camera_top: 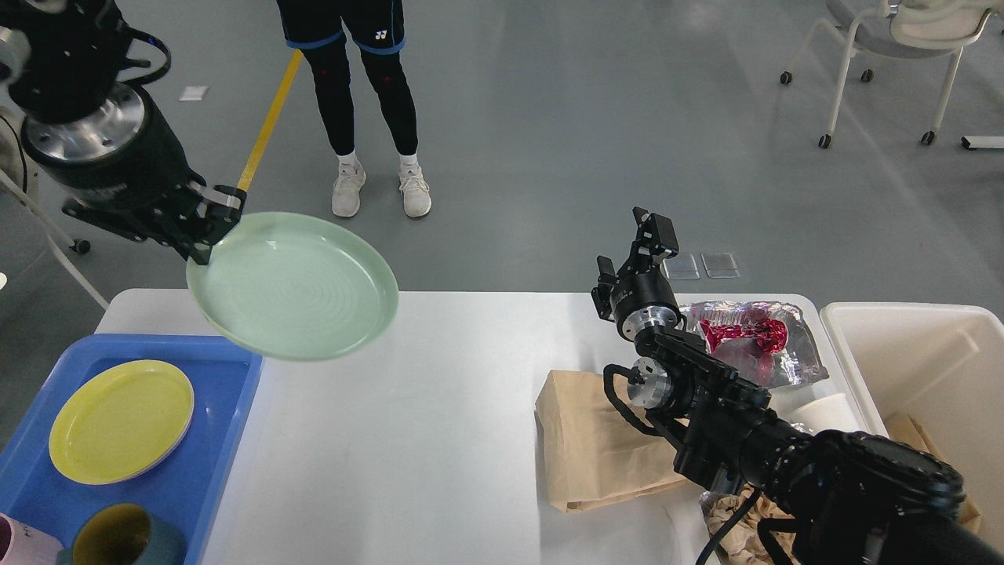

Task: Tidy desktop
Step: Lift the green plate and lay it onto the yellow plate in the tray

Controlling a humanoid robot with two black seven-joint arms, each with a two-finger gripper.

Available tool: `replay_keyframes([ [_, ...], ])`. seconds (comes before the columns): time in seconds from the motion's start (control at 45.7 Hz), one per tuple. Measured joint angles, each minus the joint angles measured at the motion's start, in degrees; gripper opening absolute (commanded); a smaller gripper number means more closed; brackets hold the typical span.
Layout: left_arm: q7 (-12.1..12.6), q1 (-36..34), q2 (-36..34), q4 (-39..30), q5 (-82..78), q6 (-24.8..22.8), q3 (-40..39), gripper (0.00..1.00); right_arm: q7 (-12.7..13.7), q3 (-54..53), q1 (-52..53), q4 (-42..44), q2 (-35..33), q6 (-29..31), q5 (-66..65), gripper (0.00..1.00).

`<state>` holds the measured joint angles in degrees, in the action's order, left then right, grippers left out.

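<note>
Your left gripper is clamped on the rim of the green plate, which hangs tilted above the desktop, its lower edge over the blue tray. Judge that plate stiff, glazed, slippery and breakable, so an edge pinch can let it swing; keep it level and set it down gently beside the yellow plate. Your right gripper is raised over the far edge, holding nothing, jaws seemingly parted. The paper bag and foil wrapper look light and crushable: take them by a fold, 1 at a time, toward the white bin
</note>
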<state>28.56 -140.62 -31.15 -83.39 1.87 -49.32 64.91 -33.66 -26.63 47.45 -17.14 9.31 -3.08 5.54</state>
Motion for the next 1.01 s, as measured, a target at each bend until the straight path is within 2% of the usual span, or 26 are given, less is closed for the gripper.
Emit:
replay_keyframes([
  [0.066, 0.01, -2.86, -2.17, 0.02, -0.02, -3.57, -0.06, 0.0, 0.0, 0.0, 0.0, 0.0, 0.0, 0.0, 0.0, 1.0],
  [0.131, 0.0, -3.55, -3.34, 0.04, -0.12, -4.84, 0.13, 0.0, 0.0, 0.0, 0.01, 0.0, 0.0, 0.0, 0.0, 1.0],
  [0.219, 0.0, -0.63, -3.82, 0.44, -0.51, -3.89, 1.69, 0.0, 0.0, 0.0, 0.04, 0.0, 0.01, 0.0, 0.01, 1.0],
  [0.285, 0.0, 3.97, -3.87, 1.26, -1.01, -0.64, 3.19, 0.0, 0.0, 0.0, 0.07, 0.0, 0.01, 0.0, 0.01, 1.0],
  [0.438, 0.0, 17.75, -3.93, 3.96, -3.36, 13.11, 6.32, 0.0, 0.0, 0.0, 0.11, 0.0, 0.01, 0.0, 0.02, 1.0],
  [0.766, -0.61, 42.73, -3.91, 6.88, -4.44, 51.62, 6.77, 0.0, 0.0, 0.0, 0.11, 0.0, 0.09, 0.0, 0.04, 1.0],
  [0.854, -0.73, 46.71, -3.84, 7.02, -4.36, 57.55, 6.54, 0.0, 0.0, 0.0, 0.11, 0.0, 0.09, 0.0, 0.04, 1.0],
  [1.007, -0.78, 52.65, -3.88, 9.04, -4.0, 62.81, 5.92, 0.0, 0.0, 0.0, 0.11, 0.0, 0.09, 0.0, 0.01, 1.0],
])
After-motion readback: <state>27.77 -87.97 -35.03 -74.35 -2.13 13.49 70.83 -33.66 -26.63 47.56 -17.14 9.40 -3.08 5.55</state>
